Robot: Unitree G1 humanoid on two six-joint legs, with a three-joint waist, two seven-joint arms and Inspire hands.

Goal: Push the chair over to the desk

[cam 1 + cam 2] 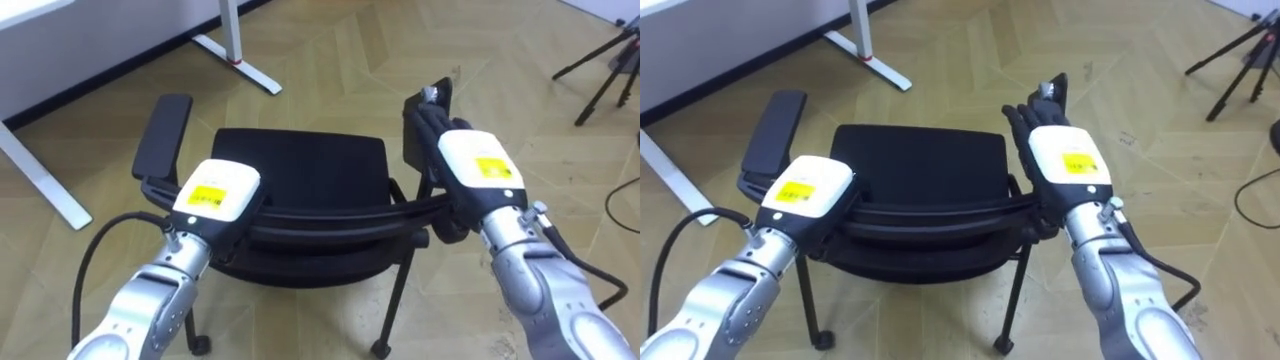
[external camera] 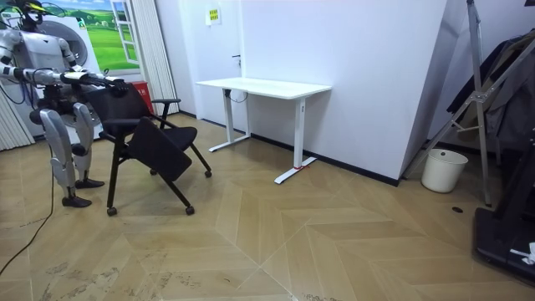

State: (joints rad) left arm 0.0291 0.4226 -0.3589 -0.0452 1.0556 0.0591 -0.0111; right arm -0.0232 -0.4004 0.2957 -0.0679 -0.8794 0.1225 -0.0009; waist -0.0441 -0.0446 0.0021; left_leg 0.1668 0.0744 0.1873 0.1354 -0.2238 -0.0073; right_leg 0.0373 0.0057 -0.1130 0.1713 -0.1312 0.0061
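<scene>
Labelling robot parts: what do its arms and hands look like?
Silver-grey metal forearms. The left hand and right hand each carry a white rounded back shell with a yellow label; the right's fingers are black. A black cable loops off the left forearm.

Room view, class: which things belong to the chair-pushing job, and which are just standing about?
Job in hand:
black chair
left hand and right hand, both at its backrest

Standing about:
white desk
white bucket on the floor
</scene>
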